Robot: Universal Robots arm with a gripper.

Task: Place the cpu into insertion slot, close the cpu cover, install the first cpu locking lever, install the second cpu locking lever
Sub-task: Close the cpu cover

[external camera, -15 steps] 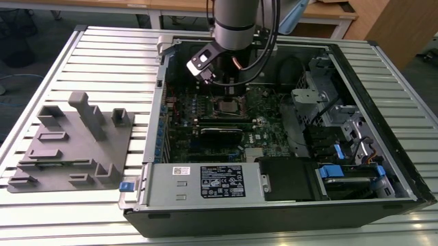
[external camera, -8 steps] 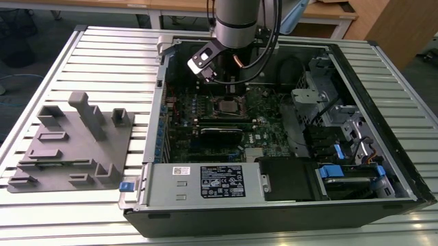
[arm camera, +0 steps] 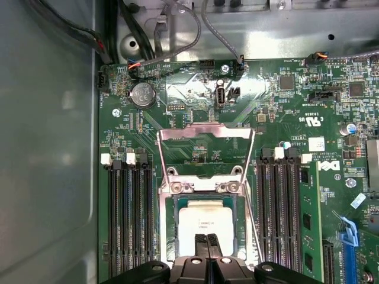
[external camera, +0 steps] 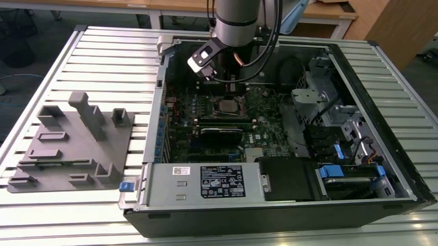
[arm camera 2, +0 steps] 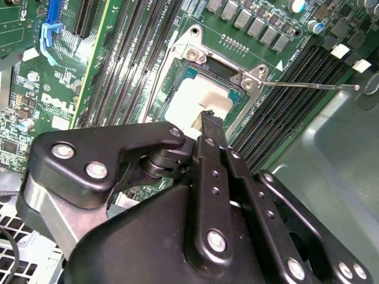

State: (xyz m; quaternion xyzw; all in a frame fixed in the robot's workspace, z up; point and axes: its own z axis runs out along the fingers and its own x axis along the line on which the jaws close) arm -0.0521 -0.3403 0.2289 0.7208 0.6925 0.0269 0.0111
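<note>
The cpu, a pale silver square, lies flat in the insertion slot, whose metal rim frames it. The cpu cover stands swung open behind the slot, with green board showing through its window. Two thin wire levers run unlatched along the slot's sides; one sticks out over the memory slots. My gripper is shut with nothing between its fingers, the tips just over the cpu's near edge. In the exterior view the arm hangs over the slot.
The green motherboard sits in an open black computer case on a slatted table. Long black memory slots flank the socket. Cables run along the case's back wall. A grey fixture lies at the exterior view's left.
</note>
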